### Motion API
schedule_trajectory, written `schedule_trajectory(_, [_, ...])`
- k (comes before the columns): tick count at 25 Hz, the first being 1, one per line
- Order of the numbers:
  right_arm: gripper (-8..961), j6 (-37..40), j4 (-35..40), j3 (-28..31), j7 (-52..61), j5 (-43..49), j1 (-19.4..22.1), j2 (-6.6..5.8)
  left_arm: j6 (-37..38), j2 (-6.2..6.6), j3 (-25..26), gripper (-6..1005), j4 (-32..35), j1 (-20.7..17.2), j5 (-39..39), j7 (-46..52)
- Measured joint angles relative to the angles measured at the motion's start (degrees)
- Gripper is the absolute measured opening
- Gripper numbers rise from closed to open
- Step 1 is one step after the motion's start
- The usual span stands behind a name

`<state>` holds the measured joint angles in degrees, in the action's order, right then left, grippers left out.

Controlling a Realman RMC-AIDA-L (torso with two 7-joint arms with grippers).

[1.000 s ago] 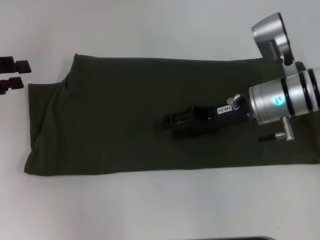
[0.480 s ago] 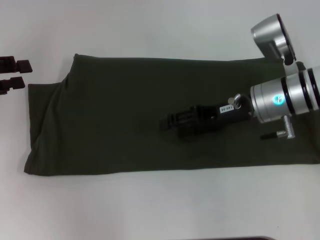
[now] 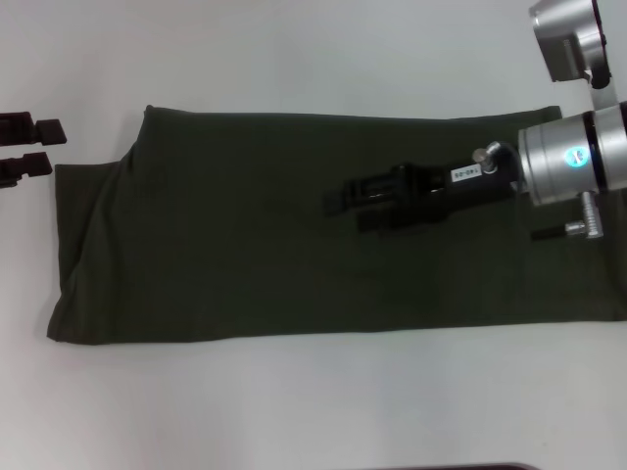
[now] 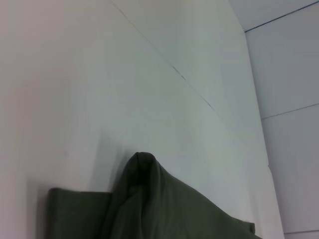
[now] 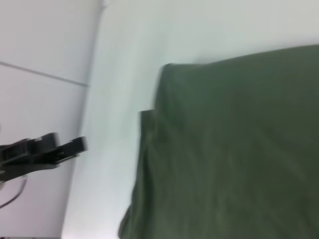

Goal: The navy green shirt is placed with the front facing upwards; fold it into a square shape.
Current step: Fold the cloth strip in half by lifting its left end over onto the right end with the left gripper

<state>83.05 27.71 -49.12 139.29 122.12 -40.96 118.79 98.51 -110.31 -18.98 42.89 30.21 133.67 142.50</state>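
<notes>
The navy green shirt (image 3: 216, 235) lies flat on the white table as a long folded band, plain green side up, with no lettering showing. One short end has a stepped, folded corner, seen in the left wrist view (image 4: 164, 209) and the right wrist view (image 5: 239, 149). My right gripper (image 3: 338, 204) hovers over the middle of the band, pointing toward its left end, with nothing visibly in it. Off the shirt's far left corner, my left gripper (image 3: 47, 145) rests open and empty; it also shows in the right wrist view (image 5: 70, 144).
The white table (image 3: 294, 59) extends bare behind and in front of the shirt. The shirt's right end runs out of the head view. A dark edge (image 3: 441, 467) shows at the near bottom of the head view.
My right arm has drawn back to the right and toward the far side, the gripper staying above the shirt. The shirt and the left gripper have not moved.
</notes>
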Motion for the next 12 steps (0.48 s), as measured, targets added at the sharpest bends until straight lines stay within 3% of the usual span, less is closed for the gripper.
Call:
schedule_trajectory(4, [851,-0.6,-2.3,-1.6,-0.9,-0.3,-0.9,0.95,-0.4,0.00,0.0,581,0.0,-0.1,0.0,0.0])
schedule_trajectory(12, [851,-3.3,-7.1,-3.9,-2.2,-0.3,-1.9,0.96,-0.8,0.00,0.0,581,0.0,0.0,-0.1,-0.5])
